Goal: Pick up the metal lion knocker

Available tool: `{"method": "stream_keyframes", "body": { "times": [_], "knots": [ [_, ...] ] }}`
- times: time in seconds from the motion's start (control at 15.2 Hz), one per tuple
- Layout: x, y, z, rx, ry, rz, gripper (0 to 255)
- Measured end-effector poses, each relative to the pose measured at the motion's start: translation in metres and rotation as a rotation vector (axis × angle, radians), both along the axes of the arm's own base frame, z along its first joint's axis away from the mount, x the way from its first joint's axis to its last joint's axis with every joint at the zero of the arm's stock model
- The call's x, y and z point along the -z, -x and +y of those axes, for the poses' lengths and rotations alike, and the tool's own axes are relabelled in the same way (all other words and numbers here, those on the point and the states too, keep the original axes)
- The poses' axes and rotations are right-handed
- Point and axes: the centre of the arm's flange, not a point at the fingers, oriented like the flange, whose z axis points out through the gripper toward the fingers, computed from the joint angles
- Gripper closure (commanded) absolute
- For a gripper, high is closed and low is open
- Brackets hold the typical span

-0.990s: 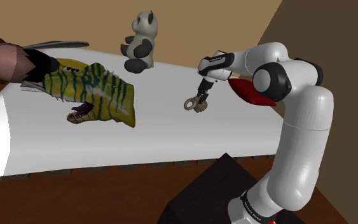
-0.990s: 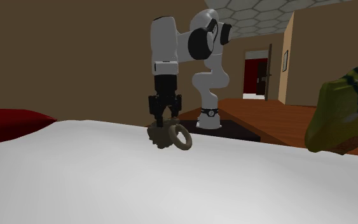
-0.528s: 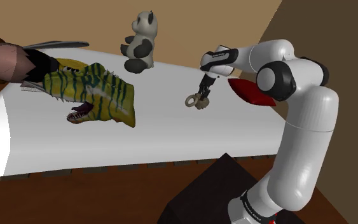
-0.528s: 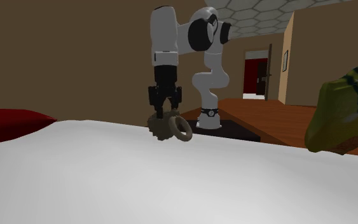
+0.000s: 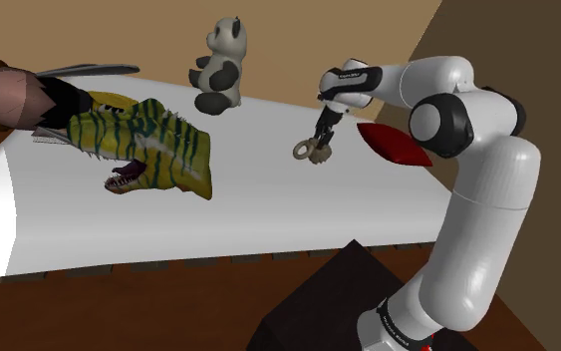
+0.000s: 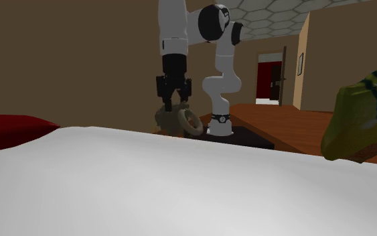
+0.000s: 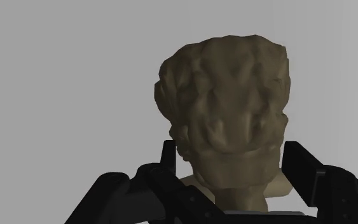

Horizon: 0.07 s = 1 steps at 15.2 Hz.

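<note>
- In the shoulder view the white arm with dark joints [image 5: 477, 214] rises from the dark box stand [image 5: 318, 309] at the lower right. It bends at a high elbow and reaches to the view's left over the wide white bed-like surface [image 5: 268, 214].
- There the all-black two-finger gripper [image 5: 320, 138] points down and a little to the left. It pinches the dull tan lion-head knocker [image 5: 313, 151], which hangs above the white surface with its ring toward the view's left.
- On the same surface sit a black-and-white panda plush [image 5: 218, 68] and a green and yellow striped dinosaur toy with an open mouth [image 5: 148, 150]. A flat red cushion [image 5: 396, 146] lies behind the forearm.
- In the second exterior view the forearm stands almost vertical and the gripper [image 6: 173, 102] points straight down. The knocker [image 6: 179, 119] is clasped under it, seen against the brown wall at the far edge of the surface [image 6: 180, 188]. Its round ring [image 6: 193, 123] sticks out to the view's right.
- In the wrist view the two black fingers [image 7: 168, 159] press on both sides of the knocker [image 7: 225, 127]. It is matte, lumpy, with a curly mane, before a plain grey ground.
</note>
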Motion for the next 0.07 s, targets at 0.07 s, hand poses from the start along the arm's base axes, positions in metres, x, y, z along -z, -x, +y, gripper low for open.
{"method": "stream_keyframes", "body": {
  "times": [0.07],
  "knots": [
    [-0.0037, -0.0003, -0.0005, 0.000, 0.000, 0.000, 255]
  ]
}}
